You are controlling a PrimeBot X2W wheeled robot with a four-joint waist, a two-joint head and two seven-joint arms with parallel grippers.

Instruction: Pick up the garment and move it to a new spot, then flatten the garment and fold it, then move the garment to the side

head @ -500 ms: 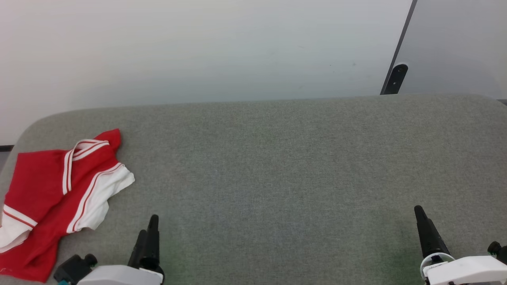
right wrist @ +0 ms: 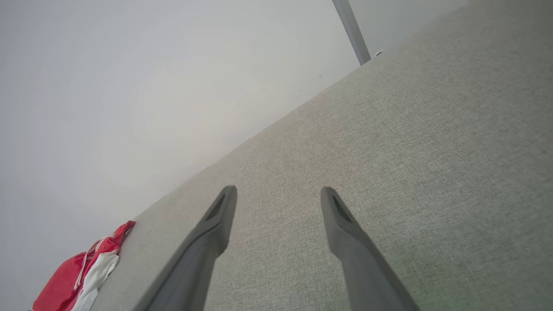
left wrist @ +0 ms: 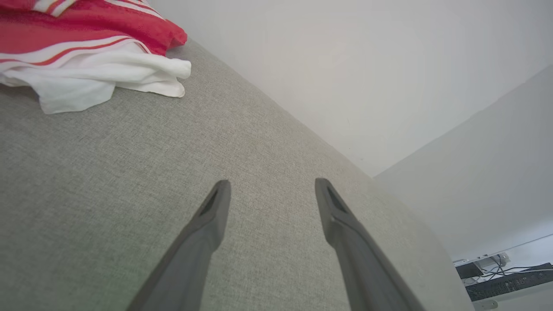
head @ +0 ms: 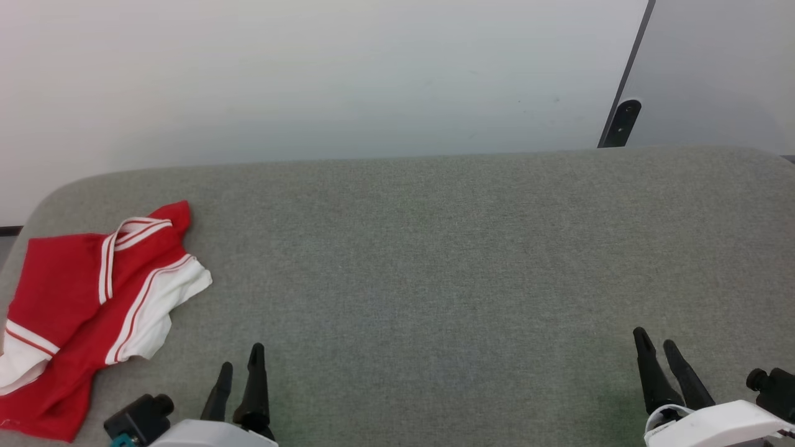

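The garment (head: 93,298) lies bunched at nine o'clock in my head view, on the left end of the grey cloth tabletop (head: 435,248); it is red, with a white sleeve (head: 163,304) spread toward the middle and striped red-and-white trim at the neck; its lower left part runs past the edge of that view. My left claw (head: 241,357) sits at seven o'clock, fingers pointing toward twelve, near the garment but apart from it; the white sleeve lies at about ten o'clock from my fingertips. In my left wrist view the two fingers stand wide apart, with bare grey cloth showing between them; the garment fills the eleven o'clock corner, its white sleeve nearest to me. The middle of the tabletop runs grey to a pale wall (head: 310,74) at twelve o'clock. A dark bracket (head: 621,121) stands at one o'clock, at the foot of a dark slanting strip. My right claw (head: 654,338) sits at five o'clock, well apart from the garment; in my right wrist view its fingers are spread wide over grey cloth and grip nothing, and the garment is a small red and white heap at eight o'clock.
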